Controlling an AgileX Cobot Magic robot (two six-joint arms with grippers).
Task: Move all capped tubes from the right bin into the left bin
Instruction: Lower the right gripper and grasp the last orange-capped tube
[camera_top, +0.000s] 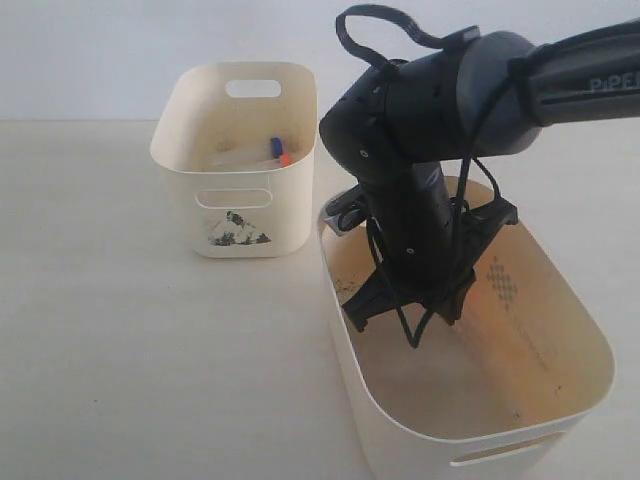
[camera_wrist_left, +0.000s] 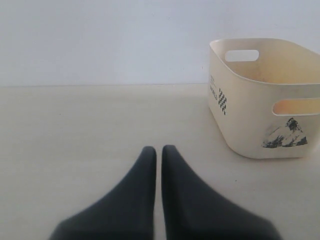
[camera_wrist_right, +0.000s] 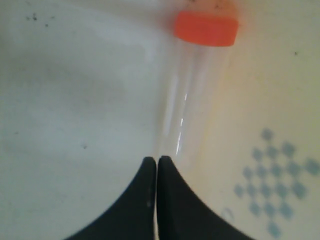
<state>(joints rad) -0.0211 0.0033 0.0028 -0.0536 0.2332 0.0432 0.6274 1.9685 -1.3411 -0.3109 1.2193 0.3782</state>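
The right arm (camera_top: 420, 110) reaches down into the larger, wider cream plastic bin (camera_top: 545, 330), which sits at 4 o'clock in the exterior view. Its right gripper (camera_wrist_right: 157, 159) is clenched, the black fingers pressed together with nothing between them. A slim clear plastic tube with an orange-red cap (camera_wrist_right: 182, 100) lies on that bin's floor, its uncapped end right at the fingertips; contact cannot be told. A diamond dot pattern (camera_wrist_right: 275, 170) marks the wall nearby.

The smaller cream plastic bin (camera_top: 185, 215) with the grey-black mountain sticker (camera_top: 240, 230) stands at 11 o'clock from the wide bin, apart from it. Inside it show a blue tube cap (camera_top: 275, 145) and, just beside it, a second orange-red cap (camera_top: 285, 158).

The left gripper (camera_wrist_left: 156, 147) hangs over the pale table (camera_wrist_left: 75, 125), also clenched and holding nothing.
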